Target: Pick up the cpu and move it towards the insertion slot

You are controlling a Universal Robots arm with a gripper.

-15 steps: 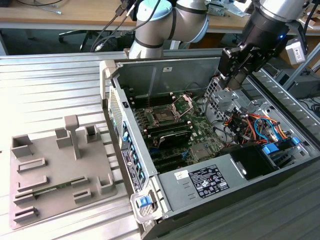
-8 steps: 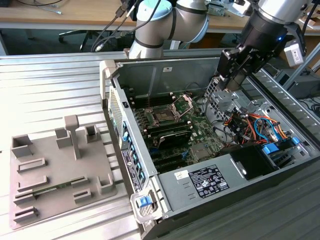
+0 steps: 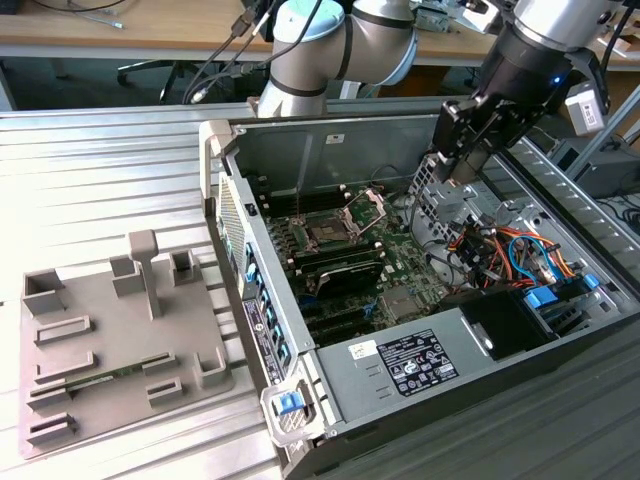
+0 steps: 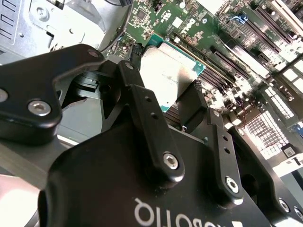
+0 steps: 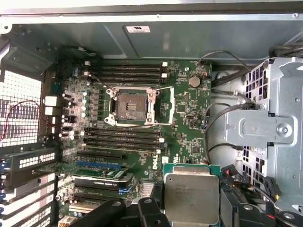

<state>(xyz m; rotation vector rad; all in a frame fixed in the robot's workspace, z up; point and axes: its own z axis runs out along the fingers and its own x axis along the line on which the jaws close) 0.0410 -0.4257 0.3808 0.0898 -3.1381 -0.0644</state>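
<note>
My gripper (image 4: 173,101) is clamped on the cpu (image 5: 191,196) by its edges, carrying it above the green board (image 5: 187,137), well short of the insertion slot (image 5: 131,107) (bracket raised). To do this well I'd keep it level and square to the frame.

Black fingers (image 4: 191,106) hide part of the cpu (image 4: 168,75).

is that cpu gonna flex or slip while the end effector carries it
Probably stiff: the cpu looks like a flat metal-topped square. Its smooth silvery top may be slippery, so the end effector, pinching opposite edges, might let it slide. Likely light for its size.
</note>
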